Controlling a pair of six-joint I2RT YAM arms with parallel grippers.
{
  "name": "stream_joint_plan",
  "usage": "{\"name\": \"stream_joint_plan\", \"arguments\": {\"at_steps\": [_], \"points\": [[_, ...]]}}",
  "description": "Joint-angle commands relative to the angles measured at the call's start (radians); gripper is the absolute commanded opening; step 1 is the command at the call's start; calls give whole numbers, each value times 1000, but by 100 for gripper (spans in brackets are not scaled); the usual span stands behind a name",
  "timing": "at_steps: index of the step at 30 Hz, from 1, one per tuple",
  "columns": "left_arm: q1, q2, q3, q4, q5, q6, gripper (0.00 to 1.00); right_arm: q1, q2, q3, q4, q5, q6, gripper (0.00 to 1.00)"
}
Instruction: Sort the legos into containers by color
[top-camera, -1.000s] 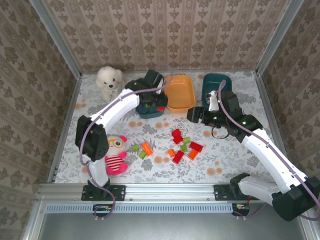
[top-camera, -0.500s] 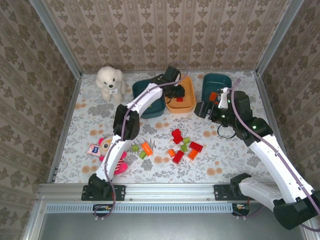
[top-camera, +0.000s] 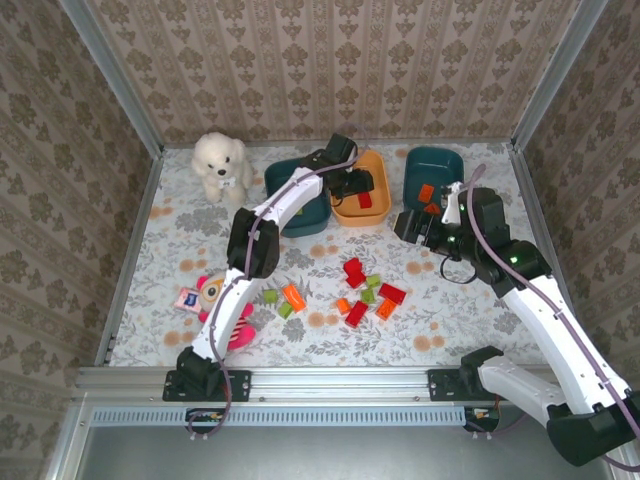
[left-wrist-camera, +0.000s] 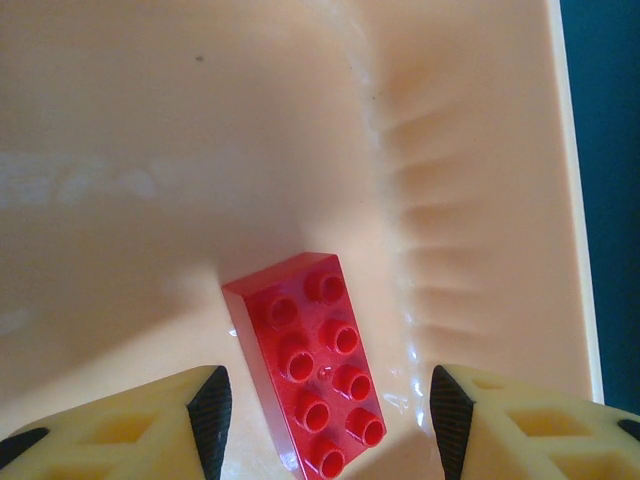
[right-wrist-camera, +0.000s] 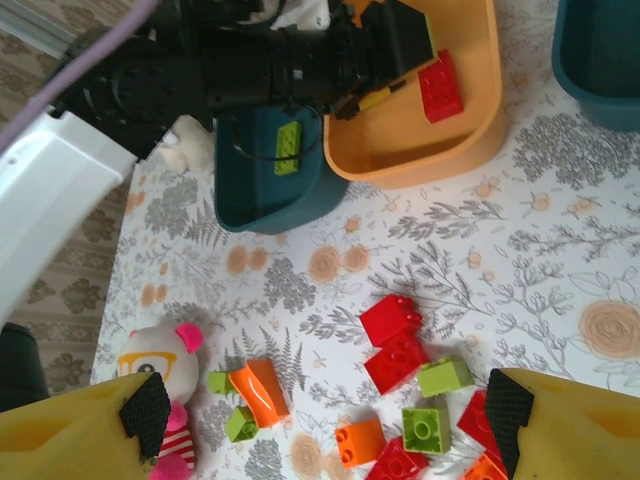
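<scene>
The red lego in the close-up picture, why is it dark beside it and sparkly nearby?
Left wrist view: the red lego blocks the light, so a shadow falls left of it on the orange tub; the white sparkles are glare off shiny plastic; the left gripper's fingertips look fuzzy, too close to the lens. Top external view: even light.

The left arm (top-camera: 285, 200) stretches far out from its base with the elbow raised, its white forearm slanting toward the middle of the far side. At its end the left hand (top-camera: 362, 186) points down. Its yellow fingers (left-wrist-camera: 500, 425), tipped with black pads, stand apart and grip nothing. The right arm (top-camera: 540, 300) rises from the near right and bends inward. The right hand (top-camera: 408, 224) tilts downward with its fingers (right-wrist-camera: 70, 440) spread wide and holds nothing.
</scene>
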Motion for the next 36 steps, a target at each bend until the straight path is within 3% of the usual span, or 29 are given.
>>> {"name": "stream_joint_plan", "arguments": {"at_steps": [1, 6, 10, 17, 24, 30, 36], "points": [[22, -136, 35, 5, 25, -28, 59, -8, 24, 34, -60, 41, -36, 85], [51, -295, -18, 14, 26, -36, 59, -7, 79, 99, -110, 57, -75, 84], [79, -493, -219, 71, 34, -41, 59, 23, 141, 152, -162, 80, -137, 83], [141, -975, -864, 200, -7, -62, 61, 177, 305, 210, -219, 175, -224, 83], [157, -1420, -1380, 112, -70, -83, 65, 266, 457, 271, -241, 211, -255, 81], [140, -1624, -1599, 42, -106, -129, 65, 339, 544, 246, -227, 203, -291, 79], [129, -1654, -1653, 39, -122, -151, 64, 386, 586, 217, -242, 201, -275, 77]]}}
